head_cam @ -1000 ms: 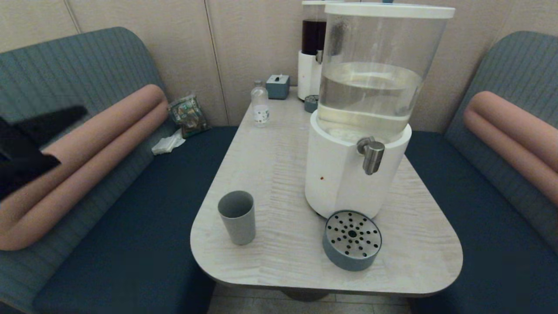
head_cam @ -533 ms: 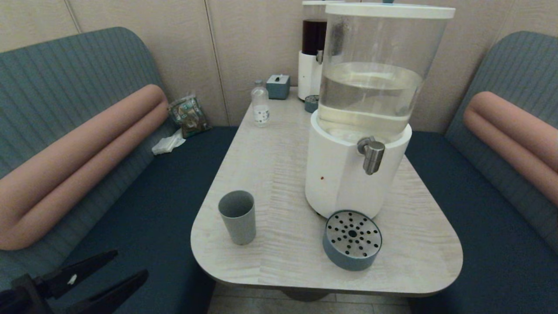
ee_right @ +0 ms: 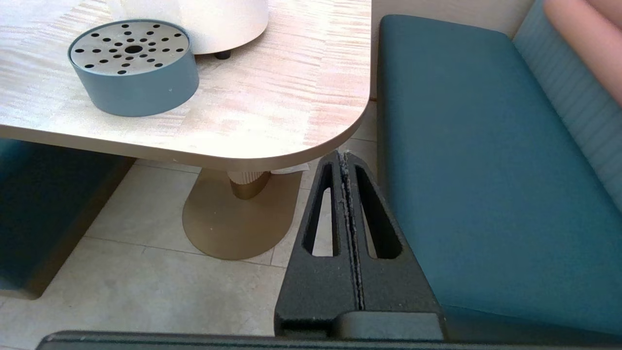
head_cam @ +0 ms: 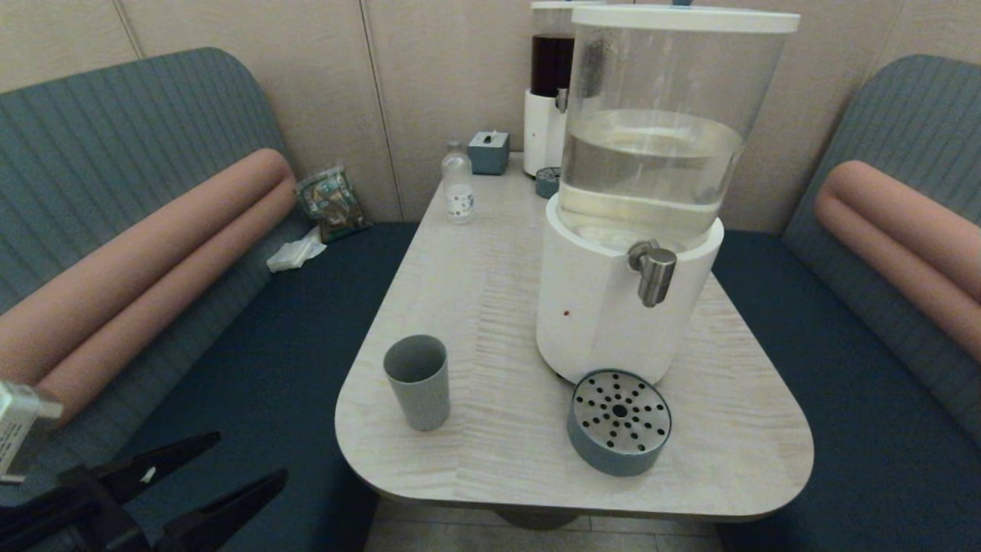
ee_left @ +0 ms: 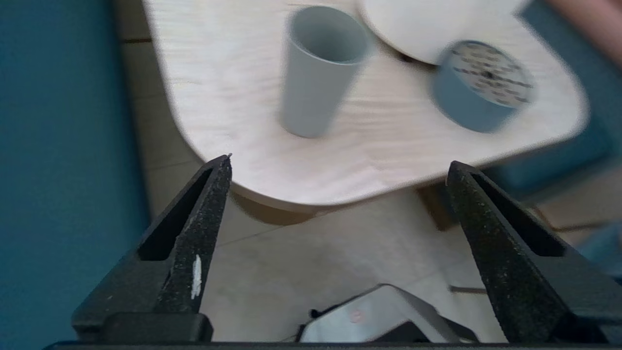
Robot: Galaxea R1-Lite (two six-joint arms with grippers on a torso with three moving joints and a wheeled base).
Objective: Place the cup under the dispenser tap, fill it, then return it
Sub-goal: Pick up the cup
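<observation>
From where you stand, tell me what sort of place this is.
Probably a café or lounge booth: padded benches flank a pedestal table holding self-serve drink dispensers, a cup and a tissue box.

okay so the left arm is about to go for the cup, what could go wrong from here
1. The cup stands near the table's front left corner; a nudge from the open left tool coming in from below the edge could tip it or push it off.
2. The drip tray sits slightly forward of the dispenser tap, so a cup centred on it may miss the stream.
3. The right tool is shut, low beside the table, so probably no backup.
</observation>
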